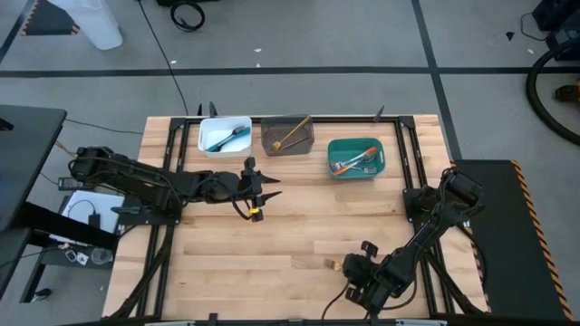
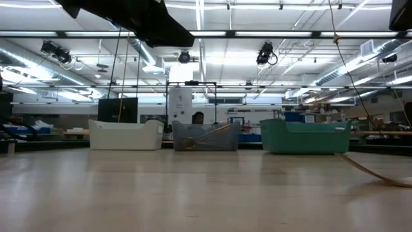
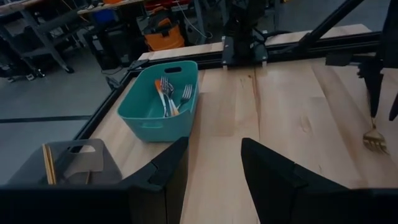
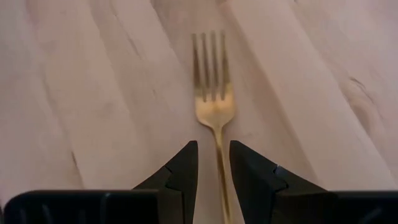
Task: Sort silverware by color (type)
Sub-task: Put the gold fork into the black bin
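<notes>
My right claw (image 4: 213,163) sits narrow astride the slim golden fork (image 4: 213,99) on the wooden tabletop (image 4: 93,93), seemingly not yet pinching; I should squeeze its handle squarely, then lift.

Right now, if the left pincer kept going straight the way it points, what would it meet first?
Mostly bare table. The left pincer aims just beside the teal bin, so it may clip that bin's corner; depth is unclear.

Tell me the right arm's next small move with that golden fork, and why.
Probably close the right end effector on the golden fork: its slim handle runs between the open fingers and the fork still lies flat on the table. The grey bin already holds a golden piece.
</notes>
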